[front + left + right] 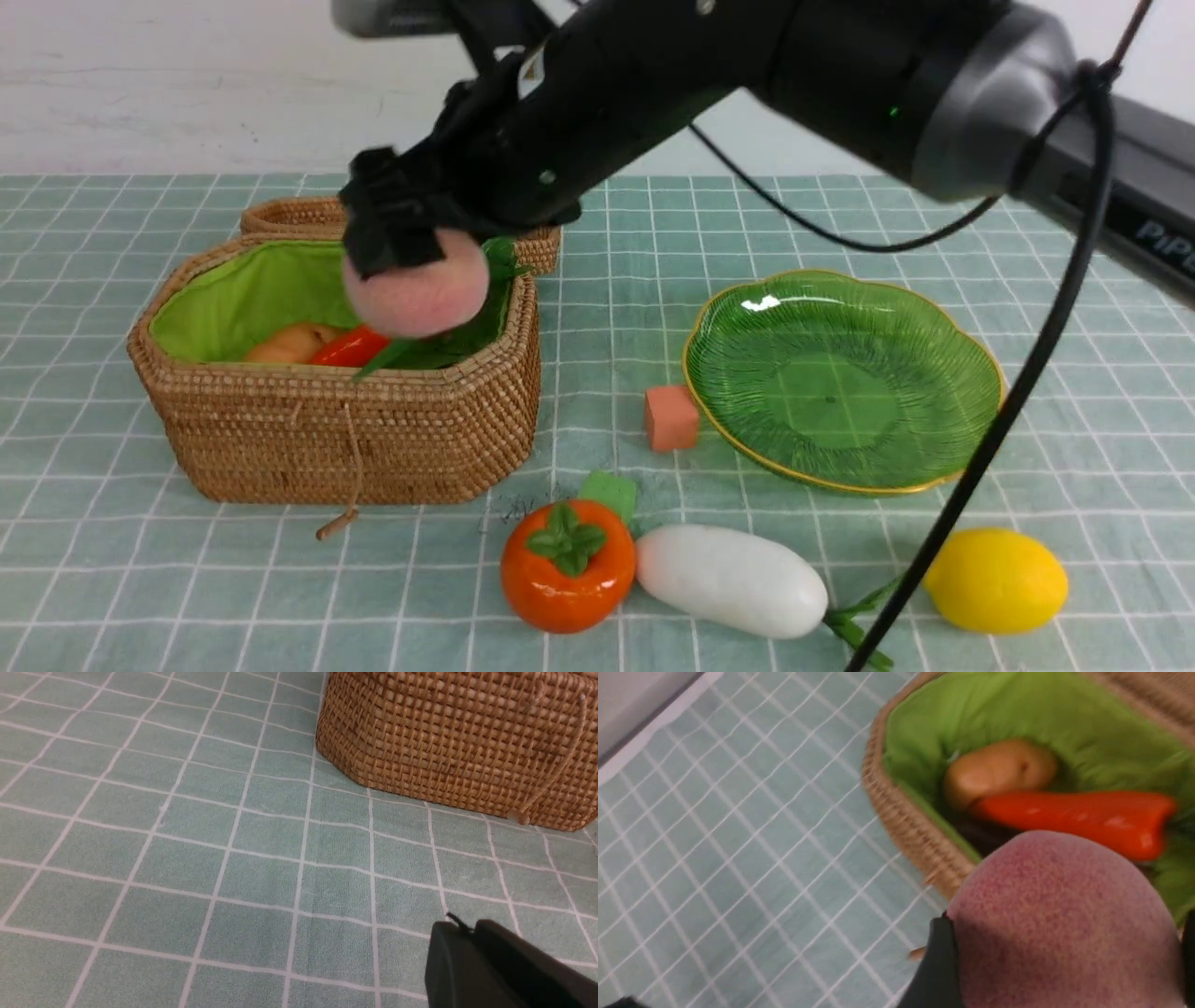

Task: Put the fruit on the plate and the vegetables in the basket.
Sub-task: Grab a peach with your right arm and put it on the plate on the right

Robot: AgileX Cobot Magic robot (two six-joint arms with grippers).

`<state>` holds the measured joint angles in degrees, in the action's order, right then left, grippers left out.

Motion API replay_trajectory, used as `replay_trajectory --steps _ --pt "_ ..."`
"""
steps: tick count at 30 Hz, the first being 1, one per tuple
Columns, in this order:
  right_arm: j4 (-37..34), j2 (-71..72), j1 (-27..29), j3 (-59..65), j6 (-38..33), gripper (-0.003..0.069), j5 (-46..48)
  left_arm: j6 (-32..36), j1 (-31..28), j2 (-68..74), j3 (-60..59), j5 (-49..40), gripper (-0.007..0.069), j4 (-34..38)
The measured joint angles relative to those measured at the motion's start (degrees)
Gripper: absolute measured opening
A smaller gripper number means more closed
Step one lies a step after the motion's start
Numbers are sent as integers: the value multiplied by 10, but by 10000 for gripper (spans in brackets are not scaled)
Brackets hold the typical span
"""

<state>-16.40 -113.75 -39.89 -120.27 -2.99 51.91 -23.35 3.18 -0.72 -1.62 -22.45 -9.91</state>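
Note:
My right gripper [397, 247] holds the fuzzy pink peach [420, 297] between its wide-open fingers above the near right part of the wicker basket [280, 439]. In the right wrist view the peach [1064, 924] sits between the black fingers [934, 961]. Inside the basket lie the orange-red pepper [1078, 816], a dark purple shape under it, likely the eggplant [987, 836], and a tan rounded item [999, 772]. The green glass plate [934, 373] holds nothing. The persimmon [567, 565], white radish [730, 579] and lemon [995, 579] lie on the cloth in front. My left gripper [460, 927] is shut and empty, low over the cloth near the basket's wall [458, 742].
A small orange cube [670, 417] touches the plate's left rim. A small green cube [609, 493] lies behind the persimmon. The basket's lid [299, 215] hangs open at the back. My right arm's black cable [1018, 383] crosses in front of the plate.

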Motion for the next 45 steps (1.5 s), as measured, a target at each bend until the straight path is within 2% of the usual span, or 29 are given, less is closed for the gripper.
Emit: replay_trajectory --steps 6,9,16,19,23,28,33,38,45 --pt "11 16 118 -14 21 600 37 0 0 0 0 0 46 0" --pt "9 28 154 -11 21 600 37 0 0 0 0 0 48 0" --pt "50 30 185 16 10 599 20 0 0 0 0 0 55 0" --pt "109 10 191 96 10 599 -35 0 0 0 0 0 61 0" --pt "125 -39 203 192 34 599 -105 0 0 0 0 0 67 0" --pt "137 -68 231 227 60 595 -146 0 0 0 0 0 71 0" --pt "138 -68 248 228 90 595 -135 0 0 0 0 0 75 0" --pt "137 -46 250 228 101 678 -79 0 0 0 0 0 78 0" --pt "160 38 250 230 112 668 -27 0 0 0 0 0 83 0"
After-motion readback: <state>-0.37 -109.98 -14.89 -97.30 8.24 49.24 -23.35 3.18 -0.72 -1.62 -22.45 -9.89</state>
